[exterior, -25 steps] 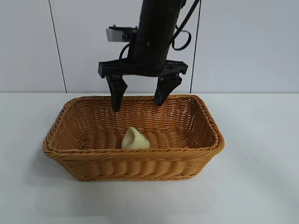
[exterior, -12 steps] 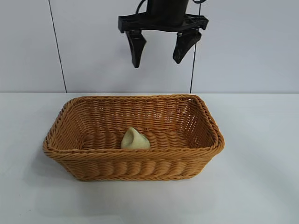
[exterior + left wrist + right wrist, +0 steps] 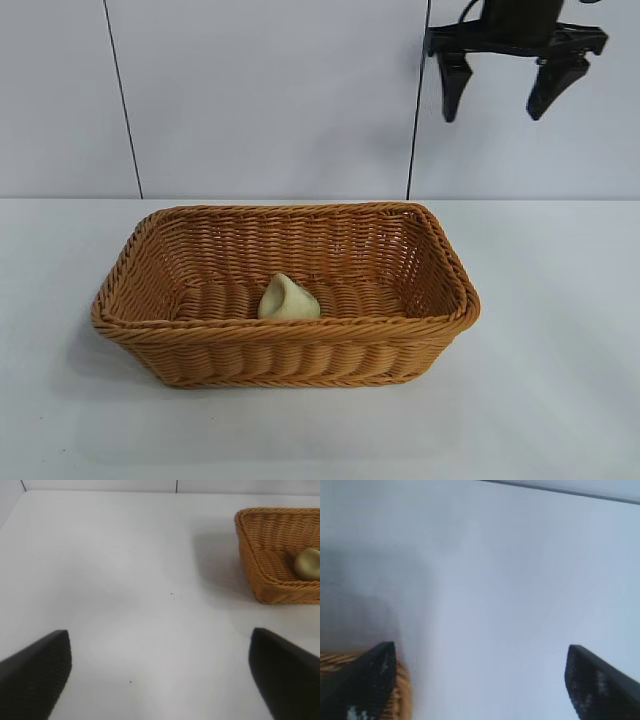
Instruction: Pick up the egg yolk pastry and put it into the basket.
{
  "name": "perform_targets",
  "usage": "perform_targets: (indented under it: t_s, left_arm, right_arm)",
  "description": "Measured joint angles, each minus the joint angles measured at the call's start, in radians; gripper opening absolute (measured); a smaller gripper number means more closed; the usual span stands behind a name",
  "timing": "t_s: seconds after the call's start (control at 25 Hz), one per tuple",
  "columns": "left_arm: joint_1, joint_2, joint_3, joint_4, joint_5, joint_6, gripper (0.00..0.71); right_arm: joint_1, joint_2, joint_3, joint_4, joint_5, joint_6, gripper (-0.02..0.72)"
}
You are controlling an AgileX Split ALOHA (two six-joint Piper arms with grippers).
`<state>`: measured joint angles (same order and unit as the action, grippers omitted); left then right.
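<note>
Item: egg yolk pastry (image 3: 289, 299), a small pale cream-yellow matte lump, domed with one flat end. Location: on the woven floor of the basket, near its middle, close to the front wall. Free of any pincer. Also visible in the left wrist view (image 3: 308, 563), just inside the basket's near corner.

Container: basket (image 3: 285, 335), a large rectangular orange-brown wicker piece with sloping sides and a thick braided rim. Stands flat on the white worktop (image 3: 560, 380).

Right pincer (image 3: 503, 88): black, high above the worktop, up and to the right of the basket, well apart from it. Fingers spread wide, holding nothing. The right wrist view shows its two dark fingertips (image 3: 367, 680) with bare wall and worktop between them and a sliver of wicker at one edge.

Left pincer (image 3: 160, 675): out of the exterior view; its wrist view shows two dark fingers set wide apart over bare worktop, well clear of the basket. Empty.

Status, as judged: placement appears complete; the pastry lies inside the basket.

Risks, as judged: few. The pastry sits on a rounded side and might roll if the basket were jolted. Either arm passing low on its way home could clip the braided rim and shift the basket.
</note>
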<state>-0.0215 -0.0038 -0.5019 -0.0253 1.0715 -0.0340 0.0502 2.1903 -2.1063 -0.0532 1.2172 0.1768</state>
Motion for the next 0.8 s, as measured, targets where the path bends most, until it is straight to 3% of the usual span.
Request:
perform_targets:
  t_s: [0.36,0.8]
  left_arm:
    - [0.0,0.0,0.0,0.0,0.0,0.0,0.692]
    - [0.0,0.0,0.0,0.0,-0.001,0.0,0.692]
  right_arm:
    - [0.001,-0.032,0.048,-0.005,0.0,-0.003,0.656]
    - [0.001,-0.427,0.623,-0.005,-0.002,-0.072,0.645]
